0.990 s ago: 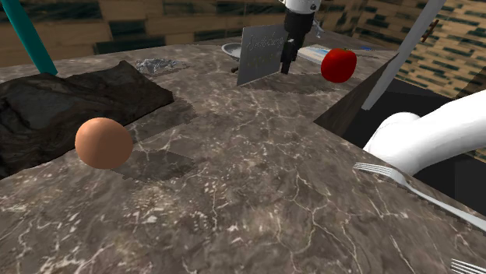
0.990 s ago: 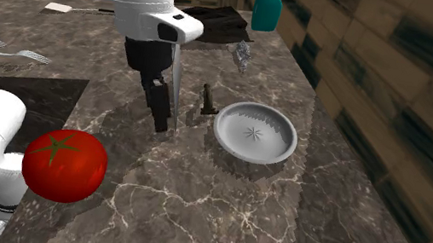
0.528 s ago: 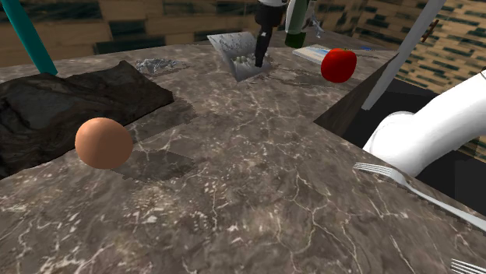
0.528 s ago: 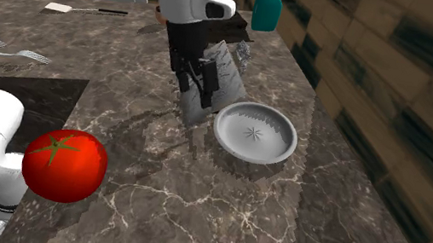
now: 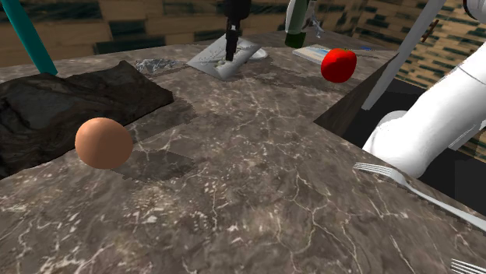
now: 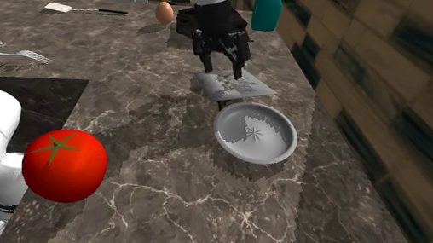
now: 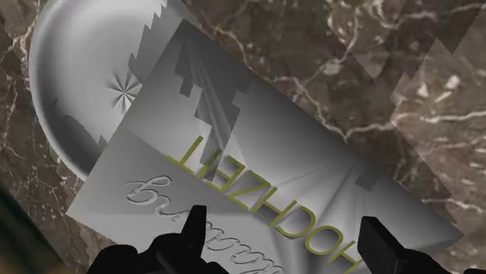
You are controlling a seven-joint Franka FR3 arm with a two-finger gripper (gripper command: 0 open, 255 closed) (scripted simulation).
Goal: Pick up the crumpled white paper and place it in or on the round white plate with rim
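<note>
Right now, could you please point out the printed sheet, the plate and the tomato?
printed sheet (image 6: 249, 88), second exterior view, flat face
plate (image 6: 253, 158), second exterior view, near rim
tomato (image 6: 71, 170), second exterior view, red skin

Flat grey lettered paper (image 7: 257, 156) overlapping rim of round grey plate (image 7: 70, 93).

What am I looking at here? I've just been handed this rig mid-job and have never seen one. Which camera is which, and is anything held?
It is one white robot arm with a black two-finger gripper, working at a marble counter. The shoulder view looks from beside the arm's base, the second exterior view from another side, the wrist view along the fingers. On the counter lie a grey plate, a flat grey printed paper, a tomato, an egg, a dark cloth and forks. In the wrist view the fingers stand apart over the paper, so it appears not to be held; it overlaps the plate's rim.
</note>
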